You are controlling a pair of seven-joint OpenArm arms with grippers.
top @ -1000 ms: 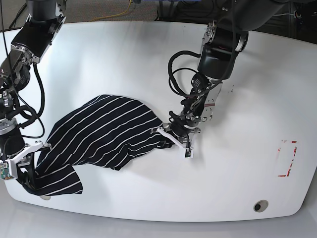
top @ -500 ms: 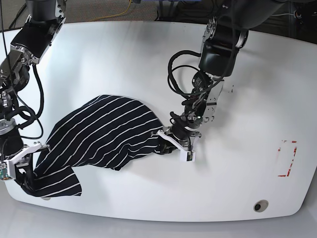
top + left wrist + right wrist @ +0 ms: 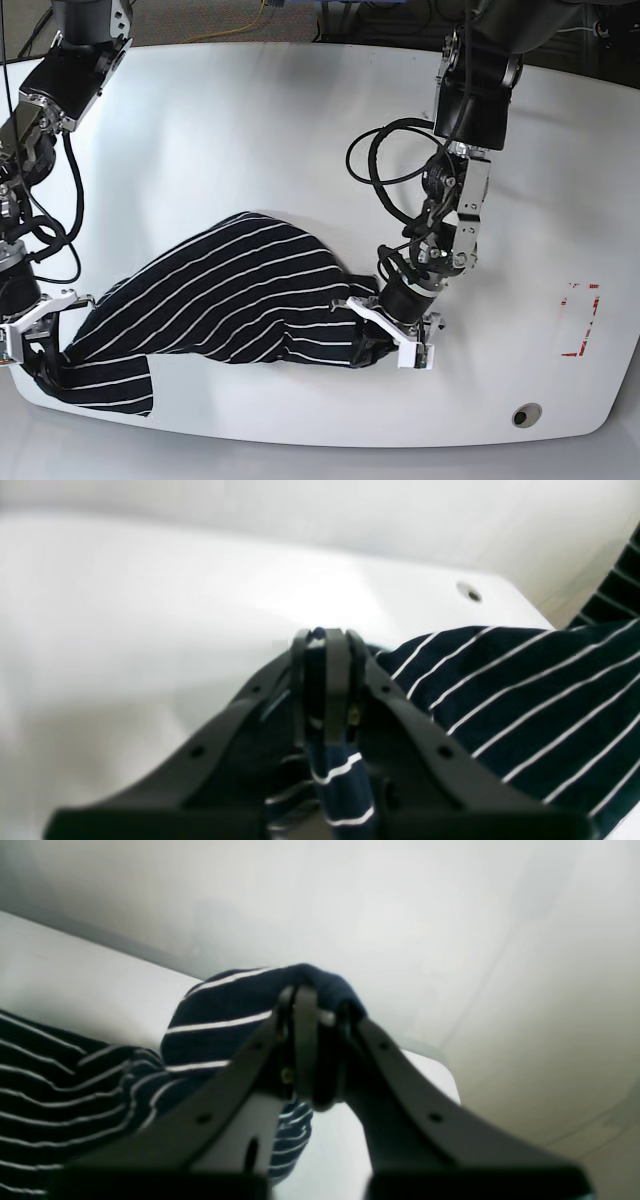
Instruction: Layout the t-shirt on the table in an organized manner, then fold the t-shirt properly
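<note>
The t-shirt [image 3: 230,300] is held up by both end effectors above the near part of the desk [image 3: 250,130], stretched in a long band from the near left edge toward the middle, with its near left corner hanging at the desk's rim. No container stands on the desk.

The left end effector [image 3: 392,335], on the right of the base view, is clenched on the shirt's right end; the left wrist view shows a fold of striped cloth [image 3: 500,690] pinched between its dark jaws. The right end effector [image 3: 40,335], at the near left edge, is also clenched on the shirt, and the right wrist view shows a bunch of cloth [image 3: 235,1010] wrapped over its closed tips.

Compared with a second ago, the left end effector has moved right and nearer, drawing the shirt's right end with it. The shirt was then a rounded heap further left; now it is pulled out longer and flatter, and its stripes run more nearly level.

The right end effector's tips are partly lost against the dark cloth in the base view. Both wrist views are blurred. The red rectangle [image 3: 580,320] sits at the right, well apart from the shirt, and a grommet [image 3: 526,414] lies near the right front edge.
</note>
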